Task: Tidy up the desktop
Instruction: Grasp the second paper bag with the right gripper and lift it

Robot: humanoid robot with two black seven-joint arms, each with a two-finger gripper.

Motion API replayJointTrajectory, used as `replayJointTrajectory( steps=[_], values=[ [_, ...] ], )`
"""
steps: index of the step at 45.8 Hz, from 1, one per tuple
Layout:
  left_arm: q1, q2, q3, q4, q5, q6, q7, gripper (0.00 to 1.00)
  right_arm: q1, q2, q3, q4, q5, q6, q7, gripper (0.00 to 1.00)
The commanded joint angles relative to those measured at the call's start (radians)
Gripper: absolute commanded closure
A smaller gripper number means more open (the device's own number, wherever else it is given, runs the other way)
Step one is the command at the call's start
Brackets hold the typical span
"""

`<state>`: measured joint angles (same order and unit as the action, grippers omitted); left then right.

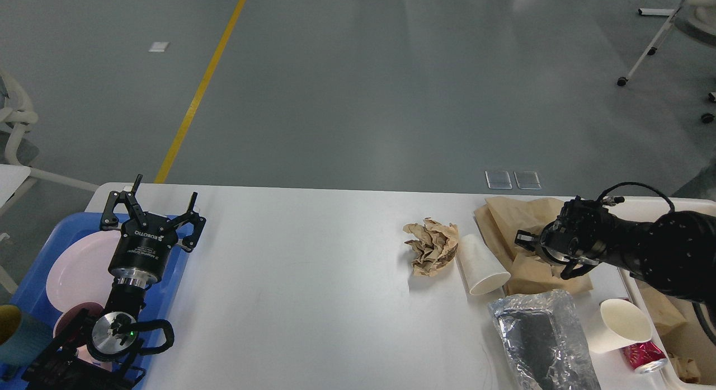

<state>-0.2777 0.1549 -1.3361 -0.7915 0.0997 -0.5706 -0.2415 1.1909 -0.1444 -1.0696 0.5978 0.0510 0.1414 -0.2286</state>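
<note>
The white desktop [313,278] fills the lower view. On its right part lie a crumpled brown paper ball [430,246], a white paper cup [478,264] on its side, a brown paper bag [506,222], a silver foil pouch [540,339], a second white cup [618,325] and a red can [643,357]. My right gripper [521,239] is at the brown bag, dark and end-on, so its fingers cannot be told apart. My left gripper [165,191] is open and empty above the blue tray's far right edge.
A blue tray [174,272] at the left edge holds a pink plate [78,267], a pink cup [72,317] and a teal cup [22,334]. A beige bin [693,337] with brown scraps stands at the right edge.
</note>
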Motion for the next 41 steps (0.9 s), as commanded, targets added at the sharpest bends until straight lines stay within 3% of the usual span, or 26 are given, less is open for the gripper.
replayJointTrajectory(
  steps=[1, 16, 27, 34, 38, 41],
  values=[
    [0.000, 0.000, 0.000, 0.000, 0.000, 0.000, -0.001, 0.04, 0.058, -0.035, -0.001, 0.026, 0.029, 0.015, 0.000, 1.00],
    [0.000, 0.000, 0.000, 0.000, 0.000, 0.000, 0.001, 0.04, 0.332, -0.150, -0.042, 0.209, 0.032, 0.119, -0.002, 1.00],
    [0.000, 0.000, 0.000, 0.000, 0.000, 0.000, 0.001, 0.04, 0.660, -0.165, -0.167, 0.421, 0.033, 0.352, 0.008, 1.00],
    [0.000, 0.000, 0.000, 0.000, 0.000, 0.000, 0.001, 0.04, 0.848, -0.169, -0.240, 0.470, 0.098, 0.590, 0.025, 1.00],
    [0.000, 0.000, 0.000, 0.000, 0.000, 0.000, 0.001, 0.04, 0.932, -0.164, -0.317, 0.502, 0.148, 0.693, 0.060, 1.00],
    [0.000, 0.000, 0.000, 0.000, 0.000, 0.000, 0.001, 0.04, 0.987, -0.164, -0.369, 0.543, 0.155, 0.733, 0.115, 1.00]
  ],
)
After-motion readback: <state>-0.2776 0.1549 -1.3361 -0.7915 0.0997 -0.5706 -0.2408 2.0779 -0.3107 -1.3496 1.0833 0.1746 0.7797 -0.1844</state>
